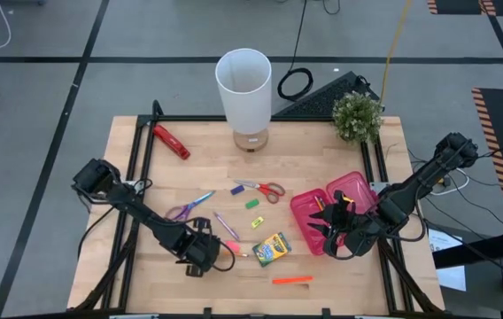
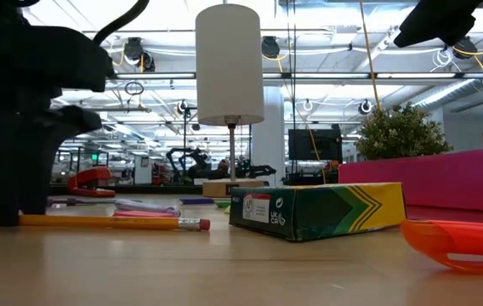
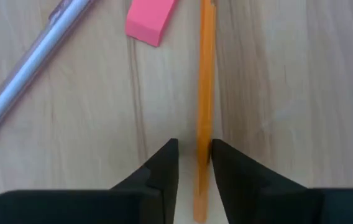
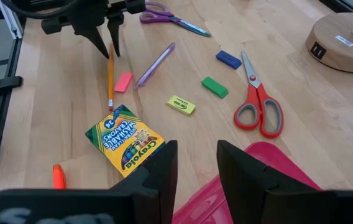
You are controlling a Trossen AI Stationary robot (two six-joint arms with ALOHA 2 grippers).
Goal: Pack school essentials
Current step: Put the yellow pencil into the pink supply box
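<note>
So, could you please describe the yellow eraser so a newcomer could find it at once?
Start at the white lamp and come forward past the red-handled scissors. Two small erasers lie there; the yellow eraser is the one nearer the crayon box, its neighbour being green.

The high view looks straight down on the whole table (image 1: 340, 266) and both arms. The low view sits at table-top height, level across the wood into the room, very close to the crayon box (image 2: 318, 208). The left wrist view stares down at close range past the left gripper (image 3: 194, 155) onto the pencil (image 3: 205, 93) between its fingers. The right wrist view, farther back beyond the right gripper (image 4: 197, 163), shares that pencil and the crayon box.
</note>
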